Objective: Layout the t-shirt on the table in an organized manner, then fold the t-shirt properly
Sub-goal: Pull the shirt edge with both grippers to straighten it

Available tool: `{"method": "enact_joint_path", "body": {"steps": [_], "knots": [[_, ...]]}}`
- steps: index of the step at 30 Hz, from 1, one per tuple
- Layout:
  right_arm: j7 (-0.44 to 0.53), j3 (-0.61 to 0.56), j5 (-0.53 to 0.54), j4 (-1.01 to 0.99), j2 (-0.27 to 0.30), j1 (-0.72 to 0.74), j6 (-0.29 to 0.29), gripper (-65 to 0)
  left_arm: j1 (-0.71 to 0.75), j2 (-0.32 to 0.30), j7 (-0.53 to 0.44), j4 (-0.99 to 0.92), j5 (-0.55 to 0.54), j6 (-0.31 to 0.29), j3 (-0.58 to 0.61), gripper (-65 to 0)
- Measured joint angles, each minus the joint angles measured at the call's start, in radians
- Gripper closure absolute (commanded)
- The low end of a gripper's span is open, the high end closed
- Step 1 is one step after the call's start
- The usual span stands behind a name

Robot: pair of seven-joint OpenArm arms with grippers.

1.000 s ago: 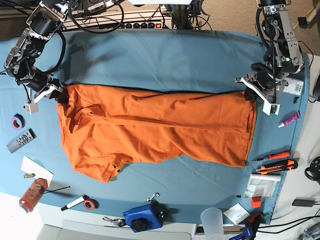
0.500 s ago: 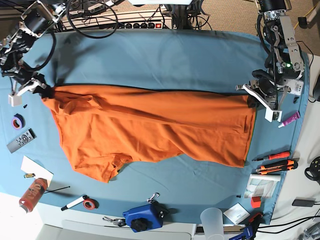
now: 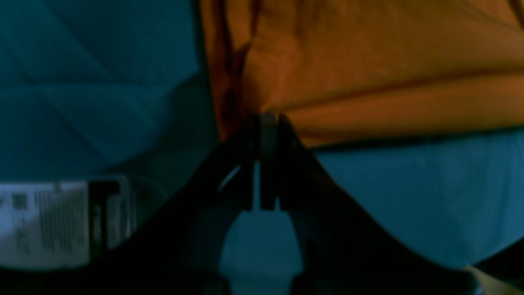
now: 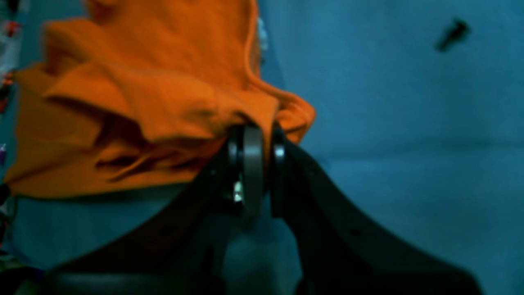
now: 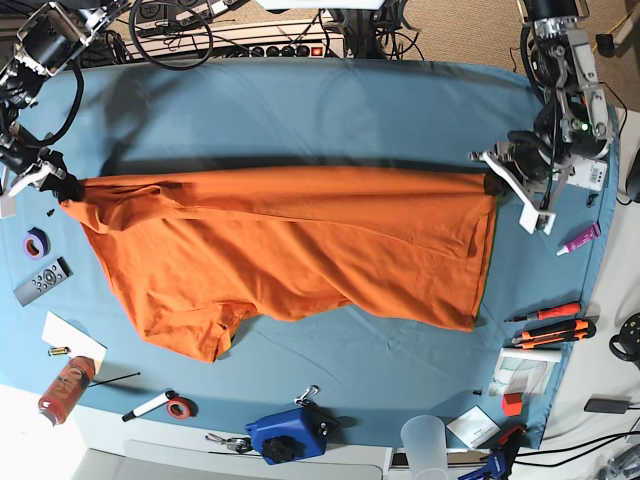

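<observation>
Base view: the t-shirt (image 5: 290, 245) is lying across mid-tabletop (image 5: 300, 110), its top edge being held taut between both arms to flatten it. Wrist views are adding what base can't: left gripper (image 3: 264, 119) and right gripper (image 4: 254, 135) jaws are each pinching shirt fabric.

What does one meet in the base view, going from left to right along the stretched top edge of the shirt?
Right claw shut on the shirt corner → t-shirt → left claw shut on the other corner → pink tube on the table.
</observation>
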Motion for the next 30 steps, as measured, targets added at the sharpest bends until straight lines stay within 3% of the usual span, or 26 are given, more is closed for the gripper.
{"method": "enact_joint_path", "body": {"steps": [13, 18, 23, 30], "knots": [[-0.001, 0.009, 0.114, 0.000, -0.001, -0.187, -0.001, 0.0, 0.187, 0.000, 0.009, 0.156, 0.043, -0.010, -0.002, 0.0], [-0.007, 0.129, 0.188, 0.000, -0.003, -0.191, 0.000, 0.0, 0.238, 0.000, 0.008, 0.198, 0.038, -0.012, -0.062, 0.0], [-0.013, 0.203, 0.209, 0.000, -0.001, -0.197, 0.000, 0.0, 0.267, 0.000, 0.032, 0.198, -0.027, -0.090, -0.120, 0.0], [-0.011, 0.168, 0.209, 0.000, -0.001, -0.211, 0.000, 0.0, 0.301, 0.000, 0.053, 0.198, -0.057, -0.095, -0.121, -1.6]]}}
